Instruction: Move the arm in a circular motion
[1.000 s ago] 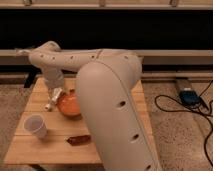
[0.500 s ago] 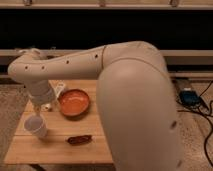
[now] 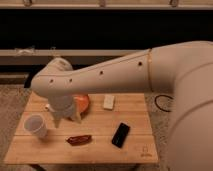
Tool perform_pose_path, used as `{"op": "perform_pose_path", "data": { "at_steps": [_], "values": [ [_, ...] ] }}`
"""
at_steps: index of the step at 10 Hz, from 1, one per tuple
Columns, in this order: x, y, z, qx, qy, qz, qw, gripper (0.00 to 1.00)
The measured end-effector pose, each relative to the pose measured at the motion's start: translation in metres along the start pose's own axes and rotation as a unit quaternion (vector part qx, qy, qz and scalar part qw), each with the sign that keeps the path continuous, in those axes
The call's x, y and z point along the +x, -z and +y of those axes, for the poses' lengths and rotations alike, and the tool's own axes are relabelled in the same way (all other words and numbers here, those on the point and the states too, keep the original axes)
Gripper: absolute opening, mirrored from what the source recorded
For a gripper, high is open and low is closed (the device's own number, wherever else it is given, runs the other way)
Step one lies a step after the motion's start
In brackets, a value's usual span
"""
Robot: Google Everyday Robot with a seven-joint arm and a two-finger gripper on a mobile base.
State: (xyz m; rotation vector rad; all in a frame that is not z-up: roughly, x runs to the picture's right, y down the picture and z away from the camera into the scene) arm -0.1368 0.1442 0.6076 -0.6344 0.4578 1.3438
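The cream-white arm (image 3: 125, 75) reaches in from the right. It fills the right side of the camera view, bends at a rounded joint (image 3: 54, 82) and turns down over the table. Its gripper (image 3: 66, 119) hangs well above the wooden table (image 3: 125, 150), between a white cup (image 3: 36, 125) and an orange bowl (image 3: 83, 102). The two fingertips stand apart with nothing between them. The gripper hides the bowl's left part.
On the table lie a brown snack bar (image 3: 79, 139), a black phone (image 3: 120, 134) and a small white packet (image 3: 108, 102). A dark wall with a ledge runs behind. A dark cable (image 3: 161, 102) lies on the floor to the right.
The arm has swung so its bent joint and gripper now sit right of the cup, in front of the bowl. The phone and packet now show.
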Motion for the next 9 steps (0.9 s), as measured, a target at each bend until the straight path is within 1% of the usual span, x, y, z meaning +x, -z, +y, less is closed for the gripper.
{"op": "perform_pose_path", "data": {
  "at_steps": [1, 2, 3, 4, 5, 6, 7, 9],
  "values": [
    [0.004, -0.001, -0.029, 0.004, -0.028, 0.000, 0.9996, 0.65],
    [0.002, -0.002, -0.053, 0.007, -0.051, 0.000, 0.9987, 0.65],
    [-0.007, -0.004, -0.088, 0.010, -0.078, -0.001, 0.9969, 0.65],
    [-0.019, -0.006, -0.112, 0.011, -0.093, -0.004, 0.9956, 0.65],
    [-0.031, -0.007, -0.128, 0.013, -0.104, -0.009, 0.9944, 0.65],
    [-0.045, -0.009, -0.144, 0.021, -0.118, -0.015, 0.9927, 0.65],
    [-0.058, -0.011, -0.154, 0.029, -0.132, -0.019, 0.9907, 0.65],
    [-0.058, -0.011, -0.155, 0.029, -0.134, -0.019, 0.9904, 0.65]
  ]
}}
